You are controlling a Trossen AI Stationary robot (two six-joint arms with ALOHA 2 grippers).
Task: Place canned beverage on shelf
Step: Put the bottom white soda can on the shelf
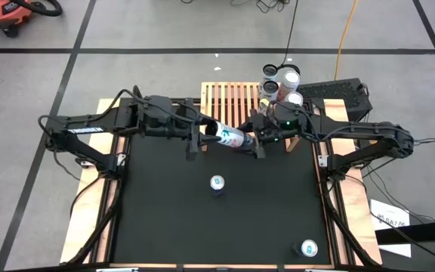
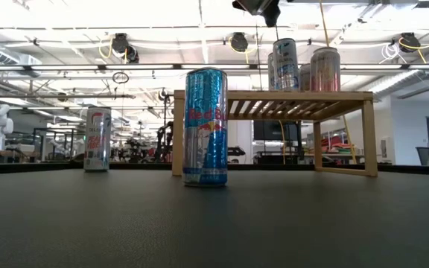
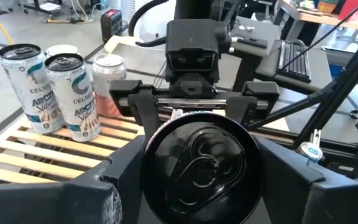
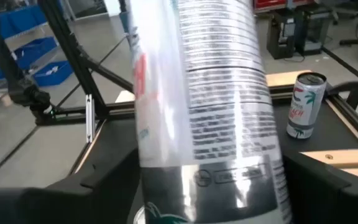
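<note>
A slim white can (image 1: 229, 136) with a dark lid is tilted in the air between my two grippers, in front of the light-wood slatted shelf (image 1: 229, 98). My left gripper (image 1: 202, 134) is shut on its lid end, and the lid (image 3: 201, 168) faces the left wrist camera. My right gripper (image 1: 254, 142) is closing on the other end, and the can's printed wall (image 4: 210, 93) runs away from the right wrist camera. Several cans (image 1: 278, 79) stand on the shelf's right end (image 2: 304, 67). The held can is above the low view. My left gripper pinches the can's side wall near the lid end (image 3: 146, 155) between its two fingers. The fingers come slanting down from the table's left and lie along the can. The can is lifted clear of the table, tilted with the lid end higher. My right gripper is closing on the can's side wall near the bottom end (image 4: 166, 180) with its two fingers. The fingers come from the table's right, roughly along the can. The can is clear of the table and the shelf.
A blue Red Bull can (image 1: 217, 183) stands mid-table (image 2: 205, 126). Another can (image 1: 309, 248) stands near the front right corner. A white can (image 4: 303, 106) stands by the wooden table border in the right wrist view. The shelf's left slats (image 3: 48, 155) are bare.
</note>
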